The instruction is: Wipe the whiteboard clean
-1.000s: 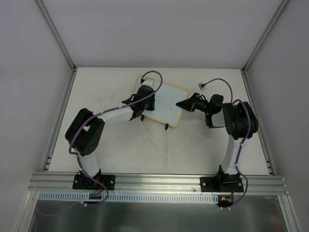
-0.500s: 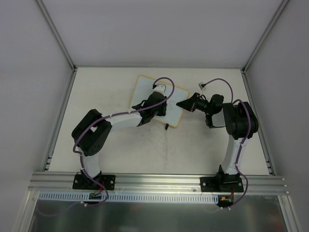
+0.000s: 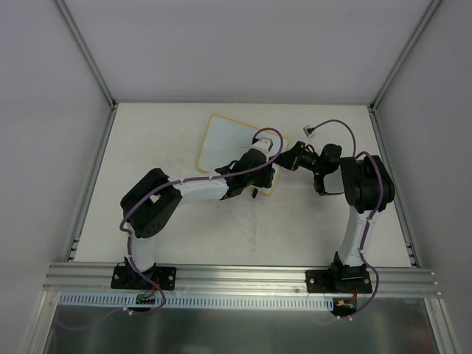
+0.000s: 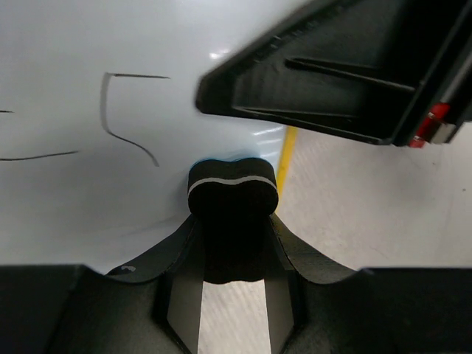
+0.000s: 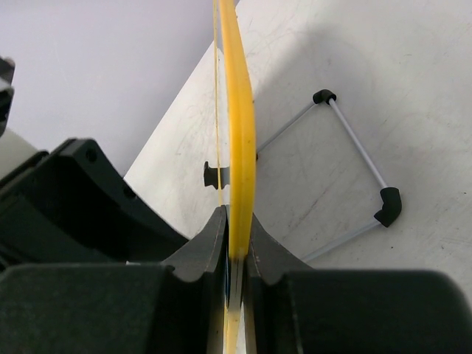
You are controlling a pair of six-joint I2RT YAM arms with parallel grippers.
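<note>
The table (image 3: 184, 236) has the whiteboard (image 3: 221, 140) lying near the middle of its far edge, skewed so that one corner points at the far-left corner of the desk. Both arms meet at the board's right side.

The right gripper (image 5: 237, 221) comes in from the right edge of the desk and has its jaws pinched narrow on the board's yellow frame (image 5: 240, 110). I'd say that grip is there to anchor it, so the board does not skate about under a wiping stroke.

The left arm stretches across from the near-left corner and lies over the board, with the left gripper (image 4: 232, 184) pressed down on the white surface close to the right rim. Its fingers are drawn together. Only a black end with a thin white stripe peeks out past the tips, so I take it they are clamped on the eraser (image 4: 221, 158), though most of it is hidden underneath.

Left of those fingertips, thin dark handwriting (image 4: 125, 118) remains on the white surface: a hooked figure like a 5 and a couple of short strokes. The wiping is not finished.
</note>
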